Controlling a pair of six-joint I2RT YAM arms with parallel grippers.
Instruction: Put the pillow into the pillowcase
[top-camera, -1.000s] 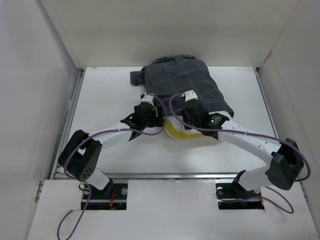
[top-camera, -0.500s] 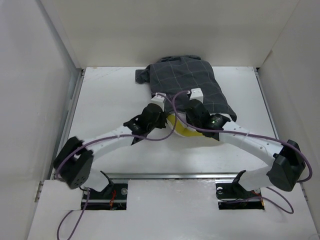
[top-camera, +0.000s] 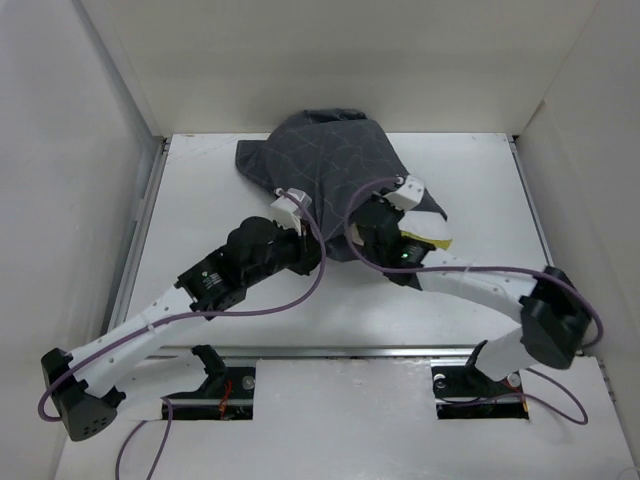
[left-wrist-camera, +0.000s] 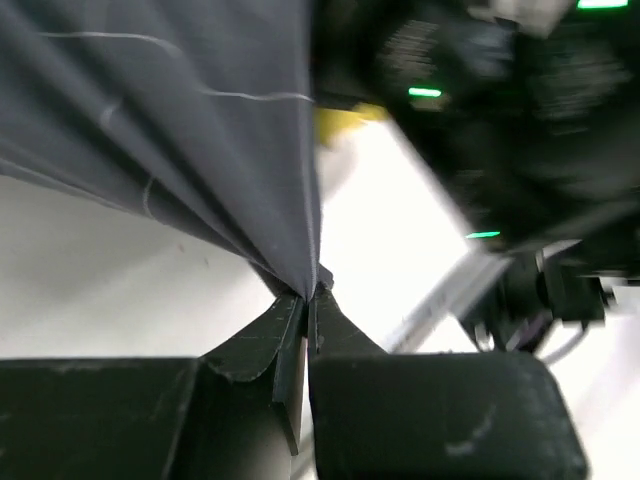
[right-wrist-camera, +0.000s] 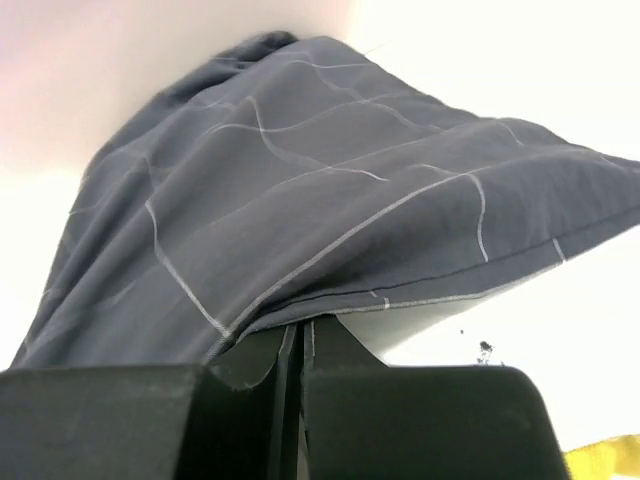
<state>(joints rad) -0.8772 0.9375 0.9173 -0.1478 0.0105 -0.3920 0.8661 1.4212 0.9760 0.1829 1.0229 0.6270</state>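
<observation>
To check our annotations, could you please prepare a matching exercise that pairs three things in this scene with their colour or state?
Things:
1. pillowcase
2. pillow
3. left end effector

Descriptions:
A. shut on gathered fabric
B. yellow edge peeking out beside the right arm
C. charcoal with a pale grid

Pairs: 1-C, 2-B, 3-A

We see a robotics lab test cell: a white surface boxed in by plain white panels. A left arm and right arm are bolted at its near edge, trailing purple cables.
</observation>
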